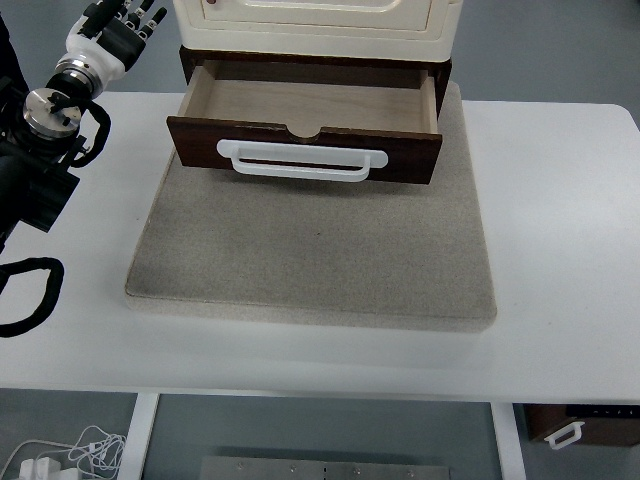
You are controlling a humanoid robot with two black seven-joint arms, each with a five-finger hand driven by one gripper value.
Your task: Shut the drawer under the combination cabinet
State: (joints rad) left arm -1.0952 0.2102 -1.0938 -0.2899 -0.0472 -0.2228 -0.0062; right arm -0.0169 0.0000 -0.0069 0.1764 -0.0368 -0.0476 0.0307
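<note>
A cream cabinet (pixel 320 20) stands at the back of a grey mat (pixel 310 250). Under it a dark brown drawer (pixel 305 148) is pulled out toward me, its inside empty. A white handle (pixel 302 160) runs across the drawer's front panel. My left hand (pixel 118 28) is raised at the top left, left of the cabinet and clear of the drawer; its fingers are spread and hold nothing. The right arm is out of the picture.
The mat lies on a white table (pixel 560 250). Black cable loops (pixel 30 295) hang from my left arm at the left edge. Under the table at bottom right sits another brown drawer unit (pixel 580 425) with a white handle.
</note>
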